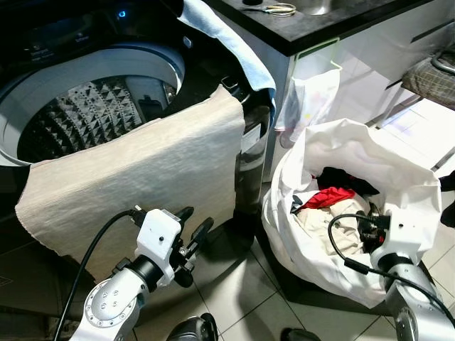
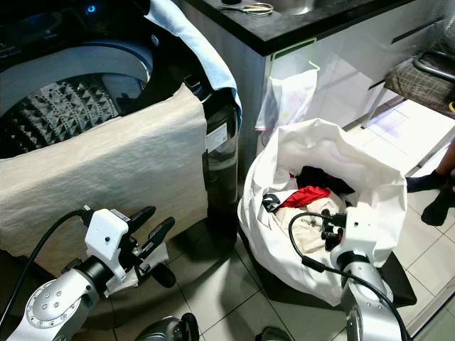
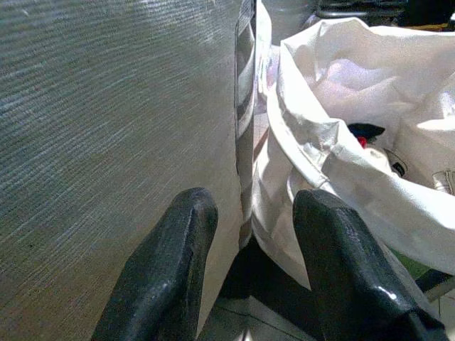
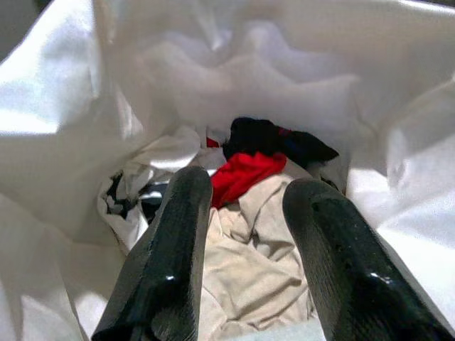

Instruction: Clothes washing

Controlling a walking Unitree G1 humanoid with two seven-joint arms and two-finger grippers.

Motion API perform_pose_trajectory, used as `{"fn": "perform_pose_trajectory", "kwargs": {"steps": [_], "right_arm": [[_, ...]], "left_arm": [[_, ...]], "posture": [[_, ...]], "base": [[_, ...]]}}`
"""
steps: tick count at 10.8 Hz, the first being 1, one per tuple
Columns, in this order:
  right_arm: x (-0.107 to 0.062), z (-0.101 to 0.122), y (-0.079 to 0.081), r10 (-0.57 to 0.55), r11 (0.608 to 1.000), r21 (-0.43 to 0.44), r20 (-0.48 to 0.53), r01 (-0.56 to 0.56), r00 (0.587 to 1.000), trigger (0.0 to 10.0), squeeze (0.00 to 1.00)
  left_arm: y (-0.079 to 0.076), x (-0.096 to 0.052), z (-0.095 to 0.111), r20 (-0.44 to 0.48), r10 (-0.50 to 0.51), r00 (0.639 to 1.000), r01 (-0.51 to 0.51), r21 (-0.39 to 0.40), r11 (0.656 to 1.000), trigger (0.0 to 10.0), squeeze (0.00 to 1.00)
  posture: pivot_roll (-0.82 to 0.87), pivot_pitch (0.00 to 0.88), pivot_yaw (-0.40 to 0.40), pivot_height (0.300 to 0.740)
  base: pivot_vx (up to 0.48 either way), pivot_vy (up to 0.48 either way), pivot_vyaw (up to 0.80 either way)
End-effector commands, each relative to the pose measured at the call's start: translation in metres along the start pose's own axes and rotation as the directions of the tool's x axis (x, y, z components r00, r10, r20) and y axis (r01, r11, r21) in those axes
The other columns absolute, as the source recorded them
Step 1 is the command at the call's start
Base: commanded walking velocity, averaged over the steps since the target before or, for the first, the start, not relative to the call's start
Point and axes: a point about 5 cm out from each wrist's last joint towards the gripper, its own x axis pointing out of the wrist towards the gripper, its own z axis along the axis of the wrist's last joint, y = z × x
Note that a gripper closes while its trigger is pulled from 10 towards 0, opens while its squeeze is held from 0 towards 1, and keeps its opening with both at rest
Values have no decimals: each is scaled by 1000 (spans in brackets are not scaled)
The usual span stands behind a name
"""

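A beige ribbed cloth (image 1: 142,170) lies over the top-loading washer's front edge and hangs down its front. A light blue cloth (image 1: 227,39) drapes over the washer's right rear edge. My left gripper (image 1: 193,224) is open, low in front of the beige cloth's lower right corner, holding nothing. To the right a white laundry bag (image 1: 398,185) stands on the floor with red (image 4: 242,174), black (image 4: 266,138) and cream garments (image 4: 249,263) inside. My right gripper (image 4: 245,206) is open inside the bag's mouth, over the cream garment, with nothing between its fingers.
A dark countertop (image 1: 334,25) with scissors (image 1: 274,8) runs behind the bag, and a small white plastic bag (image 1: 313,92) hangs from its cabinet. A person's feet (image 2: 434,192) stand at the far right. Tiled floor (image 1: 242,298) lies between washer and bag.
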Motion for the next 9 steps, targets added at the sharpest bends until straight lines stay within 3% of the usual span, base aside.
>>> {"fn": "perform_pose_trajectory", "kwargs": {"steps": [1, 2, 3, 4, 5, 9], "right_arm": [[2, 0, -2, -9, 1000, 6, -9, 9, 1000, 10000, 0], [6, 7, 4, 24, 1000, 7, 18, -25, 1000, 10000, 0], [4, 14, 23, 133, 991, 18, 55, -134, 990, 10000, 0], [3, 19, 32, 175, 983, 45, 80, -179, 981, 10000, 0], [4, 19, 43, 183, 977, 92, 103, -193, 978, 10000, 0], [-6, -13, 43, 87, 992, 93, -19, -85, 996, 10000, 0]], "left_arm": [[3, 1, 3, 9, 10, 1000, -10, 2, 1000, 10000, 0], [8, 5, 4, 17, 22, 1000, -22, -4, 1000, 10000, 0], [12, 8, 2, 23, 37, 999, -38, 13, 999, 10000, 0], [13, 9, 4, 32, 30, 999, -31, 14, 999, 10000, 0], [13, 12, 3, 29, 40, 999, -39, -27, 999, 10000, 0], [11, 13, 0, 19, 43, 999, -43, -7, 999, 10000, 0]], "posture": [[-45, 142, 99, 740], [-49, 130, 110, 740], [-53, 125, 113, 740], [-54, 97, 118, 740], [-40, 109, 115, 740], [-48, 57, 116, 740]], "base": [[0, 0, 0], [0, 0, 0], [0, 0, 0], [0, 0, 0], [0, 0, 0], [0, 0, 0]]}}
